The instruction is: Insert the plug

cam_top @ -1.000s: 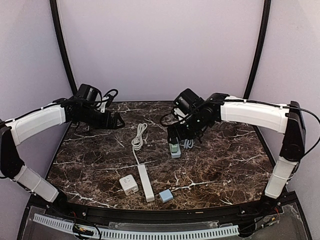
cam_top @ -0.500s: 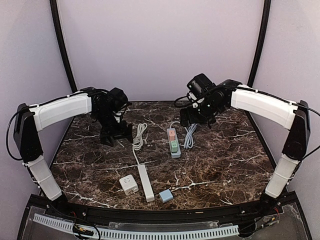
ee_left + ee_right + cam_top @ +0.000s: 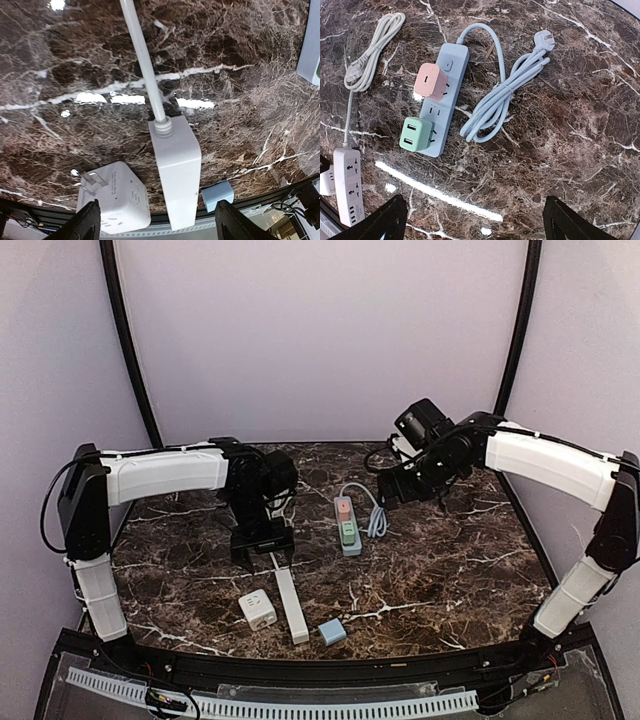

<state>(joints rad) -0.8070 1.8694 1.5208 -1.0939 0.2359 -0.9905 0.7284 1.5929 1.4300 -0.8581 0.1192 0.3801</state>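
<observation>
A white power strip (image 3: 291, 605) lies near the front edge, its cable (image 3: 142, 55) running to the back. A white cube adapter (image 3: 257, 609) with bare prongs lies to its left, and a small light-blue adapter (image 3: 332, 631) to its right. My left gripper (image 3: 263, 545) hovers open and empty over the strip's cable end (image 3: 176, 165), with the cube (image 3: 115, 197) and the blue adapter (image 3: 217, 195) below it. A blue power strip (image 3: 346, 523) carries a pink adapter (image 3: 431, 82) and a green adapter (image 3: 416, 134). My right gripper (image 3: 392, 488) is open and empty, behind and to the right of it.
The blue strip's coiled cord (image 3: 502, 97) lies beside it, its plug (image 3: 544, 39) loose on the marble. The white strip's cord is coiled (image 3: 372, 50) at the back. The table's front rail (image 3: 300, 670) runs close in front of the white strip's end.
My left arm has swung from the back left corner to the centre, over the white strip's cable end. My right gripper has drawn back and to the right from the blue strip.
</observation>
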